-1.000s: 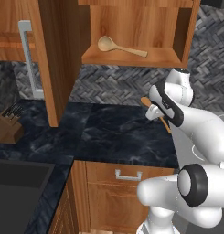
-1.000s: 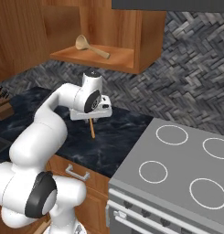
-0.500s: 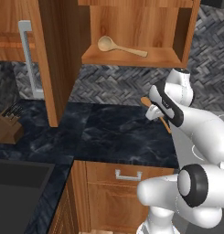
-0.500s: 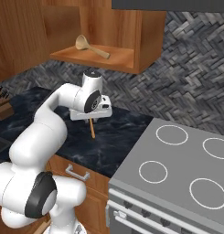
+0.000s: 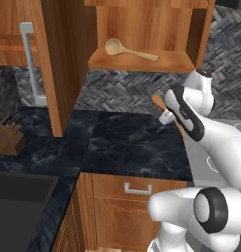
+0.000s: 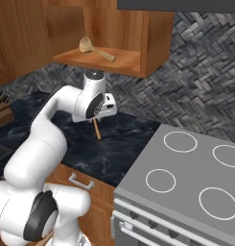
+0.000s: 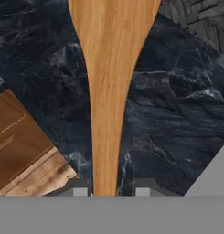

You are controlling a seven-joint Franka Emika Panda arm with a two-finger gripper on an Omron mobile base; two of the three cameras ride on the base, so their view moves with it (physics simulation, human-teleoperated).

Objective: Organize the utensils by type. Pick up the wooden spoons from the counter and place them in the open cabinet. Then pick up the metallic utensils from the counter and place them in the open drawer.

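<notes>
Wooden spoon [image 7: 109, 91] clamped in our jaws above the black surface [image 5: 127, 142]; another spoon [image 5: 127, 50] lies in the cabinet [image 5: 146, 60].

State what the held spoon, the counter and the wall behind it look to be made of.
Spoon in the end effector: light tan wood, matte, with fine lengthwise grain. Counter: black stone, probably marble, going by the pale veins and slight sheen. Back wall: grey herringbone tile or brick, judging by the pattern; the exact material is unclear.
</notes>
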